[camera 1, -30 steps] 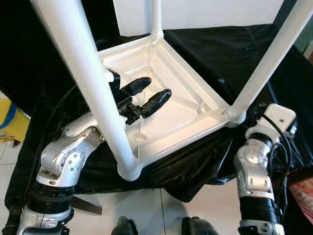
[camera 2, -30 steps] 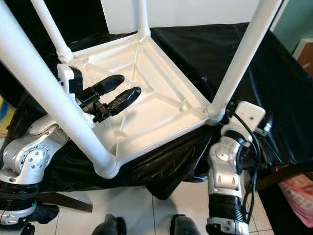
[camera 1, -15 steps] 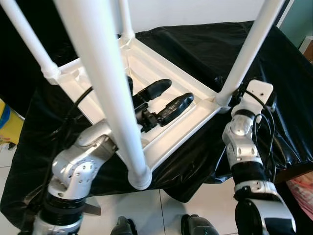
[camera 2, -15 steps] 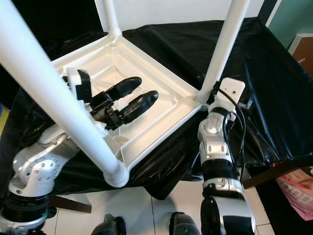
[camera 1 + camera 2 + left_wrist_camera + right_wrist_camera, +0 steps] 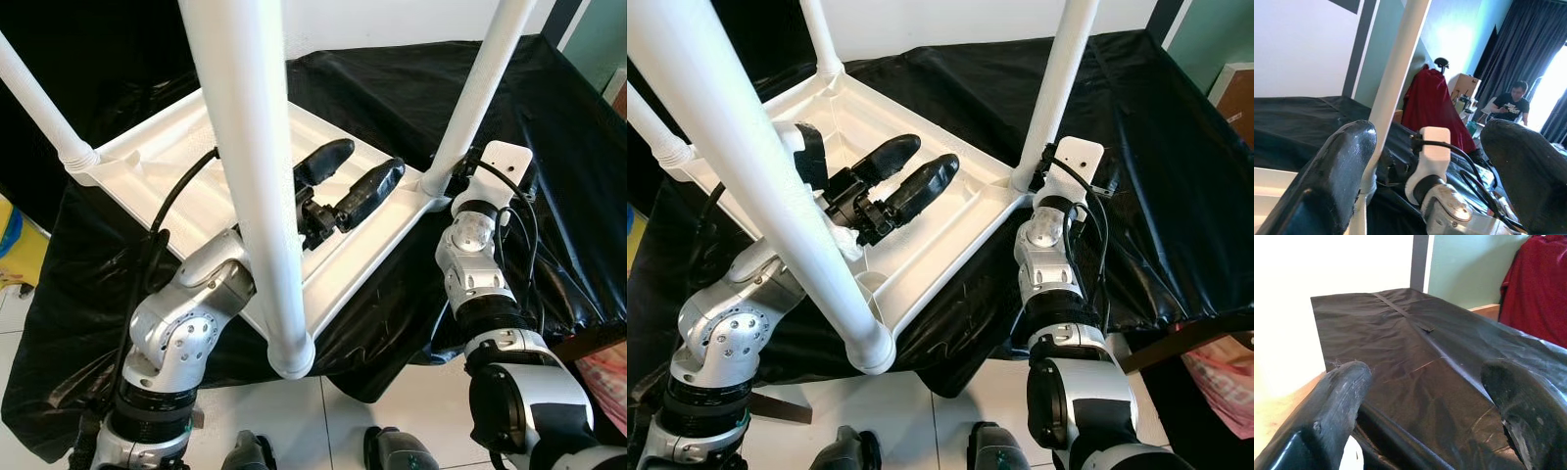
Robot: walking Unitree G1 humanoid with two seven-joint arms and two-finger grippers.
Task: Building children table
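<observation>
Children table [image 5: 186, 186]: white plastic, upside down on the black-draped surface [image 5: 392, 88], centre-left of frame, legs pointing up.
Left gripper [image 5: 351, 178]: fingers spread wide, holding nothing, over the table's underside, between the near leg [image 5: 257, 186] and far right leg [image 5: 480, 98].
Right gripper [image 5: 1435, 421]: fingers wide apart, empty, over the black cover; its arm stands beside the table's right corner.

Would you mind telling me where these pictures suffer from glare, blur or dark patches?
Left eye view: the nearest white leg looms large and soft-edged, and the black sheet shows glossy highlights. Left wrist view: the window beside the person is blown out, and the near fingers are blurred. Right wrist view: the pale wall is overexposed, and the fingers are out of focus.
</observation>
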